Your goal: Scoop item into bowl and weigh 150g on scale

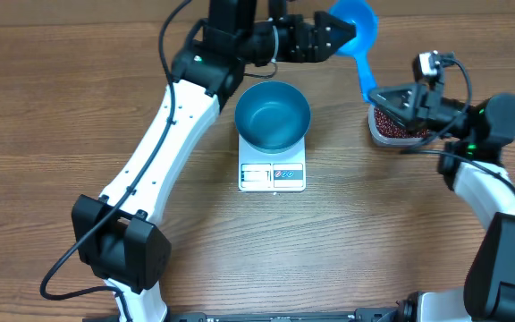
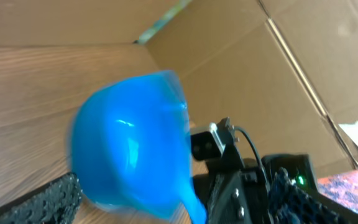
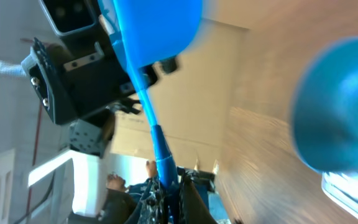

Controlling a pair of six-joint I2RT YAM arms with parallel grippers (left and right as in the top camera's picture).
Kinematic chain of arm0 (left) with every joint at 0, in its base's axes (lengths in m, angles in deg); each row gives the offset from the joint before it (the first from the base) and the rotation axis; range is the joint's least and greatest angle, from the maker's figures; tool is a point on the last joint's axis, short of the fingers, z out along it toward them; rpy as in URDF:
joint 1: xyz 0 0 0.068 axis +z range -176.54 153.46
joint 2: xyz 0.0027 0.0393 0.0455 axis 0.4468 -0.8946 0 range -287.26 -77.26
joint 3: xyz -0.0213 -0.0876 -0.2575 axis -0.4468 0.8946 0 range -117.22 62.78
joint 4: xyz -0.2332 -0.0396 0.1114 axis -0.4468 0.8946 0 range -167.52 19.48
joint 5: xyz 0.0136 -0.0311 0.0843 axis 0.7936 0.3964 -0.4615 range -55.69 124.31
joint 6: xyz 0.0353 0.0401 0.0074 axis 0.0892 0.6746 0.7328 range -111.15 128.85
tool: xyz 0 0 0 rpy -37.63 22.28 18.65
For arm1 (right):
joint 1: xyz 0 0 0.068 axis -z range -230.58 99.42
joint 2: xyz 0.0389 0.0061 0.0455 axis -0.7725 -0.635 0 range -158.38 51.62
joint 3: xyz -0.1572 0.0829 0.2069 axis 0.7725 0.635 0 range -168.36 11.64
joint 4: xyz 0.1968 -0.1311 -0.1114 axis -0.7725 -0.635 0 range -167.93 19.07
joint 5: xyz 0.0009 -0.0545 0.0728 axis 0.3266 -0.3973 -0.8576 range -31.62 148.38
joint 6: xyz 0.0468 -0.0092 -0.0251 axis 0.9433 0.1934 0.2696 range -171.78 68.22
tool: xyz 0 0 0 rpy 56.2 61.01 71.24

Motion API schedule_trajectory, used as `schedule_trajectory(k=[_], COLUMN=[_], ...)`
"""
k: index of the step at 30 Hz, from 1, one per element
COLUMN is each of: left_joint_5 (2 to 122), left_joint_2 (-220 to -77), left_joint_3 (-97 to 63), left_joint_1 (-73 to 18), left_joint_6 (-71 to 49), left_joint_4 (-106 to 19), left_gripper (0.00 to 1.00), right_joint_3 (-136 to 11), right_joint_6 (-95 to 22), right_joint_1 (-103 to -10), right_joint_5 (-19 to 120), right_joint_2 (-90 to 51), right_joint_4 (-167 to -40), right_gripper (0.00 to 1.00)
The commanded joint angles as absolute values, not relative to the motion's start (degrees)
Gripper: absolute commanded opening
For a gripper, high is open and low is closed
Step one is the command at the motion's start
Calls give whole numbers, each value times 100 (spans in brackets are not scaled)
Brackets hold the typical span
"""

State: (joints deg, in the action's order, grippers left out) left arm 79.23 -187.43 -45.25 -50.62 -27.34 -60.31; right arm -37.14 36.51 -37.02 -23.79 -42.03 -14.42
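No legible text anywhere, even on the scale

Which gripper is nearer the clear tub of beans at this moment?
Right. The right gripper is high above the tub, gripping the scoop by its handle; the left gripper is farther off, beside the scoop's cup.

Left arm stretched far forward, left gripper fingers wide apart. Right gripper clamped tight, pointing inward.
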Motion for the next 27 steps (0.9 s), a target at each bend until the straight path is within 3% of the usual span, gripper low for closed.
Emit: schedule_trajectory(k=[1,9,18,27], left_joint_5=[8085,8087,8063,7650], left_joint_2=[-18666,-18666,-18666,-18666], left_joint_3=[-4532,-4532,-4532,-4532], left_joint_1=[-4815,-4472,-4443,-4310], left_joint_6=[-2447,-2172,-1674,-1455], left_joint_4=[-5768,-5222,-4899,-4479], left_gripper=[100,100,99,99], right_joint_3=[-3749,-3545,-3377,-3261], right_joint_6=[2241,679,-1606,-3555], right_joint_1=[-3123,-2298,-2065,-1933], right_joint_5=[-3155,-3155,-3076,-694], right_joint_2=[-4166,-4183,-4183,-4183], right_joint_4=[-2354,-3936,-6251,-8288], right_gripper=[4,4,4,4])
